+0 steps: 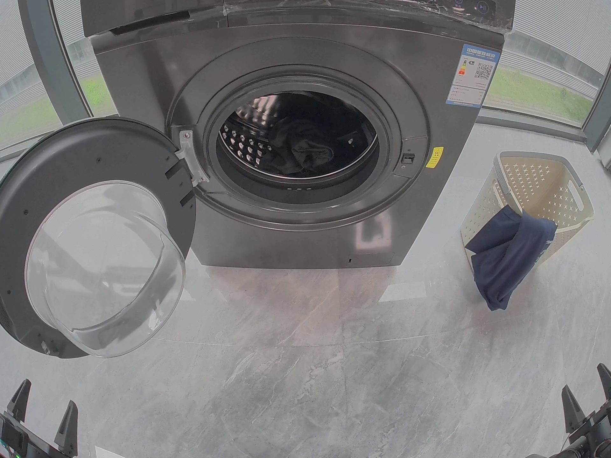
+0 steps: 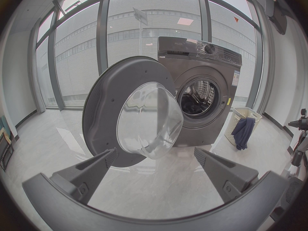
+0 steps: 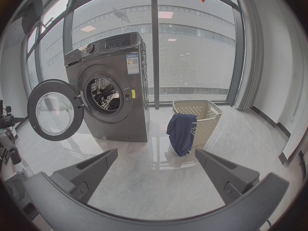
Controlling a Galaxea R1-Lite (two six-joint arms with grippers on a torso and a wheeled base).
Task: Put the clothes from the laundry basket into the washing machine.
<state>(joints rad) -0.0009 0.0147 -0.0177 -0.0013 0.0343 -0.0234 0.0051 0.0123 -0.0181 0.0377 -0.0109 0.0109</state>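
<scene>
Our left gripper (image 2: 155, 150) and right gripper (image 3: 156, 151) are empty, fingers apart. Ahead of the right one, a navy garment (image 3: 181, 132) hangs over the basket (image 3: 210, 108) rim, probably easy to grab there. The washer (image 2: 205, 64) stands ahead of the left one, its door (image 2: 106, 106) swung wide for loading.

Washer (image 2: 205, 60) open w/ navy cloth (image 2: 243, 132) over basket (image 2: 231, 129).

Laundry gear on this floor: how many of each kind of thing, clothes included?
Grey metal front-loading washing machine: 1
Cream perforated plastic laundry basket: 1
Garments: 2 (navy blue cloth garment draped over the basket rim, dark garment in the drum)
Total: 4
</scene>
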